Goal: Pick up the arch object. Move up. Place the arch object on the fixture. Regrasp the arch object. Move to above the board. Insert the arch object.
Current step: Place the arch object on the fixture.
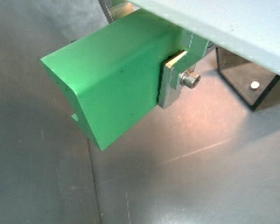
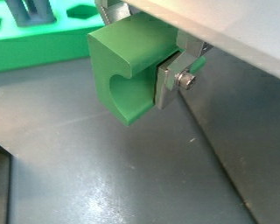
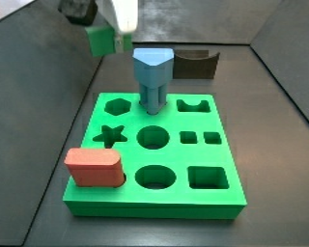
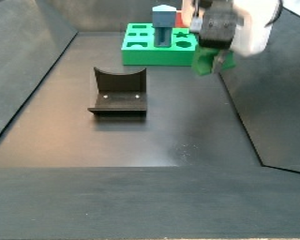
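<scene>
My gripper [image 1: 140,48] is shut on the arch object [image 1: 108,83], a muted-green block whose curved notch shows in a wrist view [image 2: 122,79]. One silver finger [image 1: 171,83] presses its side; the other is mostly hidden behind it. In a side view the gripper [image 4: 228,28] holds the arch object [image 4: 209,61] in the air, to the right of the dark fixture [image 4: 117,92] and near the bright green board [image 4: 159,52]. In the other side view the arch object [image 3: 101,41] hangs beyond the board's [image 3: 157,193] far left corner, left of the fixture [image 3: 193,64].
A tall blue pentagon-topped peg [image 3: 152,77] stands in the board's back row. A salmon-red rounded block [image 3: 96,166] sits at its front left corner. Dark walls enclose the grey floor [image 4: 140,141]. The fixture also shows in a wrist view [image 1: 254,83].
</scene>
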Robot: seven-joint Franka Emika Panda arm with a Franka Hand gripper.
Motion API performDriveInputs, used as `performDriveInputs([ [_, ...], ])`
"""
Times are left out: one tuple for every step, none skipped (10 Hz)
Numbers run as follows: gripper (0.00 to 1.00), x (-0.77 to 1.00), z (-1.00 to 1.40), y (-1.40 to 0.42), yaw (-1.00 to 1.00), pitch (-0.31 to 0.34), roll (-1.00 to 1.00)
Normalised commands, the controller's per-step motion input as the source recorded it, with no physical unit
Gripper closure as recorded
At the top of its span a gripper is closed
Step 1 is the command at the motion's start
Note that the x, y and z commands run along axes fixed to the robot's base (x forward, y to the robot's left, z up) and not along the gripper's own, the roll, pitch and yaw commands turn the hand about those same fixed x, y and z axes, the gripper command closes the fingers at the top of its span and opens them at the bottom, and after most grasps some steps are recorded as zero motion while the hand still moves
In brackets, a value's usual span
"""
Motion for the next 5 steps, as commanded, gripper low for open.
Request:
performDriveInputs([
  [1.0, -0.02, 1.0, 0.01, -0.01, 0.017, 0.03],
  [1.0, -0.02, 1.0, 0.01, -0.01, 0.019, 0.03],
  [1.0, -0.03, 1.0, 0.02, -0.01, 0.024, 0.04],
  [1.0, -0.03, 1.0, 0.02, -0.01, 0.031, 0.05],
  [1.0, -0.03, 0.84, 0.02, -0.01, 0.04, 0.06],
])
